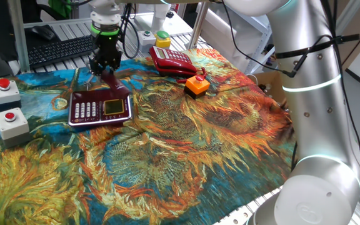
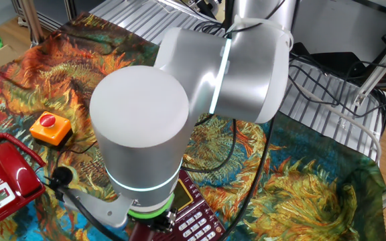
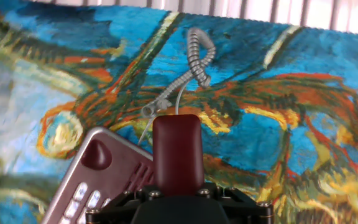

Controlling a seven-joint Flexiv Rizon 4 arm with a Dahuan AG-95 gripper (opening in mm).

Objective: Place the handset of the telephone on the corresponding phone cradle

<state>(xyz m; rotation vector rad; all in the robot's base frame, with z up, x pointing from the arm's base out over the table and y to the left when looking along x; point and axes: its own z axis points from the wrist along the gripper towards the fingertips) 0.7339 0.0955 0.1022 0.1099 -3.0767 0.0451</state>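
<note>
So the maroon handset is clamped in the jaws of the gripper, hanging tilted right above the top edge of the phone cradle. Its grey coiled cord trails over the sunflower cloth on the bench.

You are seeing the phone cradle lying on the cloth, the handset sitting over its far edge, two button boxes standing to its left

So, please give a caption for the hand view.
Hand holding the maroon handset beside its keypad base, grey coiled cord trailing over the sunflower cloth.
</note>
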